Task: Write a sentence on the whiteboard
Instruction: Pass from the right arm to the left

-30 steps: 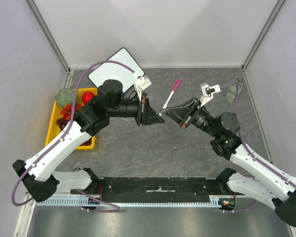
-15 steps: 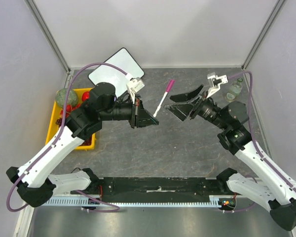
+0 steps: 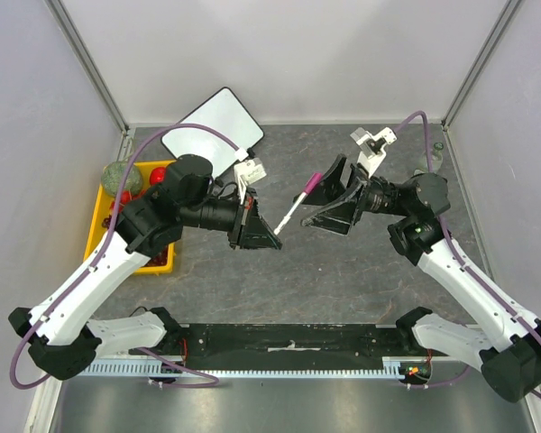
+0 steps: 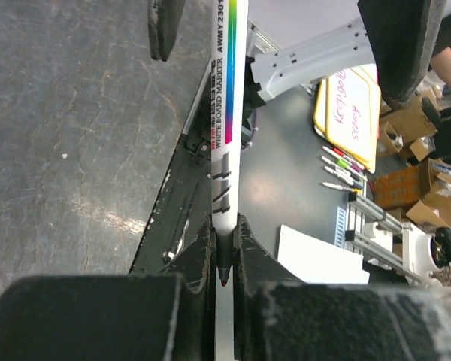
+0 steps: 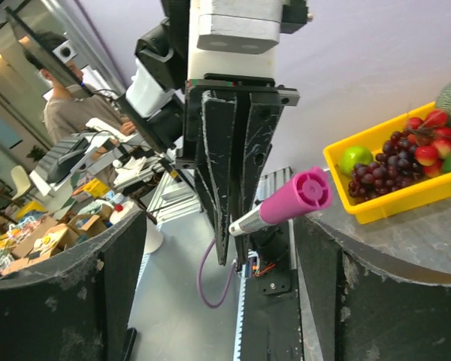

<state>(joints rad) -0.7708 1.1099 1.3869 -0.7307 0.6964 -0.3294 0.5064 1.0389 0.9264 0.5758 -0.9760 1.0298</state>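
Observation:
The whiteboard (image 3: 211, 127) leans against the back wall at the left, its white face blank from the top view; the sentence is out of view. My left gripper (image 3: 269, 236) is shut on the writing end of a white marker (image 3: 293, 209). In the left wrist view the bare dark tip sits pinched between the fingers of the left gripper (image 4: 224, 226), and the marker (image 4: 227, 113) runs straight away. My right gripper (image 3: 320, 197) stands open, one finger on each side of the marker's pink end (image 5: 293, 199), not touching it. The right gripper (image 5: 222, 286) holds nothing.
A yellow tray (image 3: 96, 225) of grapes and other fruit sits at the left wall and also shows as the tray (image 5: 395, 203) in the right wrist view. A small clear jar (image 3: 437, 150) stands at the back right. Grey walls close the table on three sides.
My right gripper opened, let go of the marker, pulled back, then came in around its pink end. My left arm drew the marker toward the left and front.

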